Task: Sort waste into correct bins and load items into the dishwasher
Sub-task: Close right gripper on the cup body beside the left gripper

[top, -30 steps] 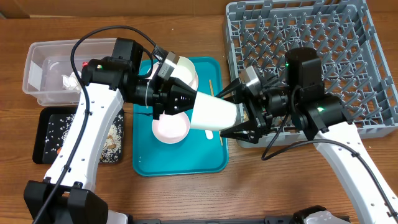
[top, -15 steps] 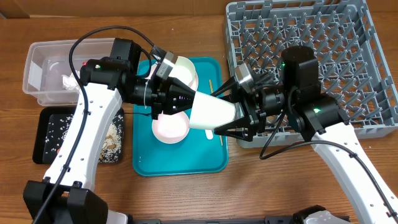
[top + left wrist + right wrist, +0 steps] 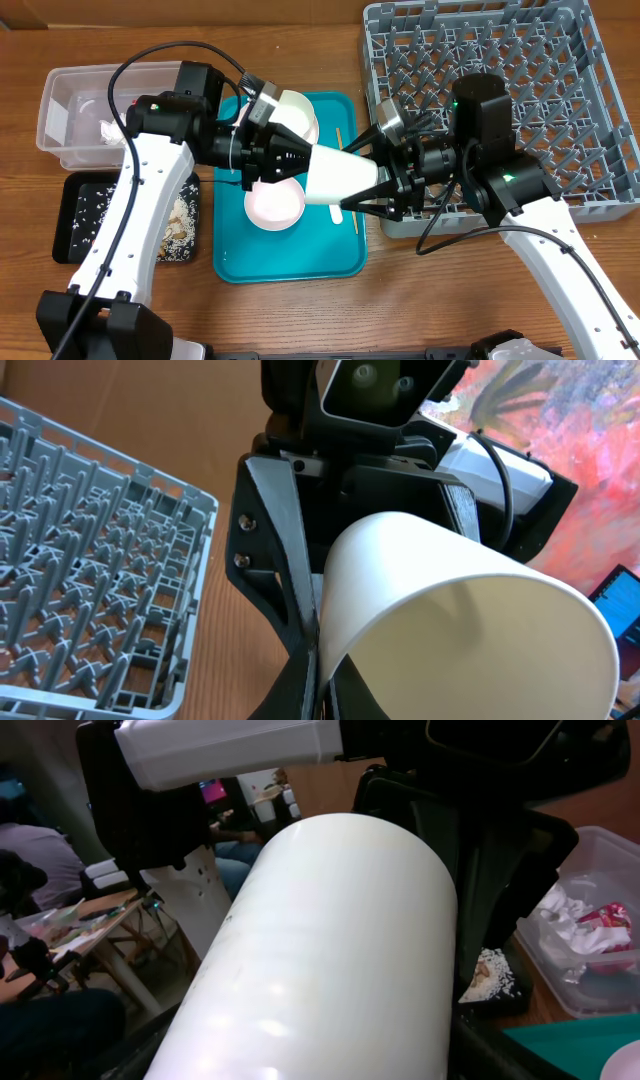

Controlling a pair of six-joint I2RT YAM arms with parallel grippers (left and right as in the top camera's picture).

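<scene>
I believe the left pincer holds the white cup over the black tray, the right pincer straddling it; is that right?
Not quite: the overhead view shows the white cup over the teal tray, not the black tray; the left pincer holds it, the right pincer straddles it.

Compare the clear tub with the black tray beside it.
The clear tub is see-through and deeper; the black tray is dark and shallow. The tub holds a crumpled napkin; the tray holds scattered rice scraps. Both are rectangular and sit beside the teal tray.

Overhead looks down; both wrist views (close up) share the cup.
</scene>
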